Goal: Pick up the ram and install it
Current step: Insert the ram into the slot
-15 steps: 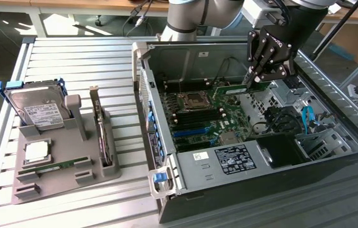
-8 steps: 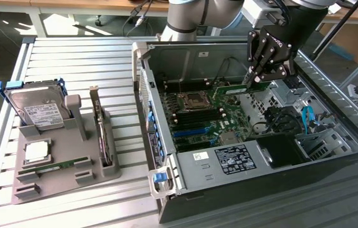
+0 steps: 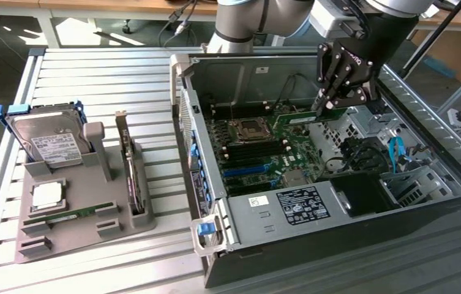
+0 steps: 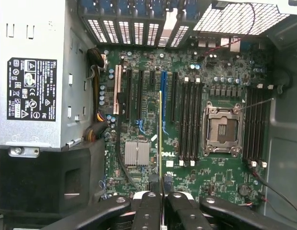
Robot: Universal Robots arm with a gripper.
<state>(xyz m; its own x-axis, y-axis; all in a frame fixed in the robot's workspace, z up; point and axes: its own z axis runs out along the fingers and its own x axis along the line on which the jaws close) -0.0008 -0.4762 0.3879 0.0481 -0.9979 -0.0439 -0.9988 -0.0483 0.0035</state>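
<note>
hand (image 4: 161,195) gripping ram (image 4: 160,134), inside open case (image 3: 239,67)

One computer case (image 3: 239,67), one motherboard (image 4: 215,187), one hard drive (image 3: 51,144), one processor chip (image 3: 46,195), one expansion card (image 3: 134,177), one ram stick (image 4: 160,134) edge-on, seemingly one spare ram stick (image 3: 71,214).

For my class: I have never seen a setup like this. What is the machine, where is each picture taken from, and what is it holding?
This is a robot arm working over an open computer case on a slatted table. The exterior view comes from a camera standing off the arm; the wrist view from a camera on the arm's wrist, looking onto the motherboard. Its two black fingers pinch the ram, a thin green memory stick seen edge-on. Beside the case, a grey holder carries a hard drive, a processor chip, another memory stick and an expansion card.
</note>
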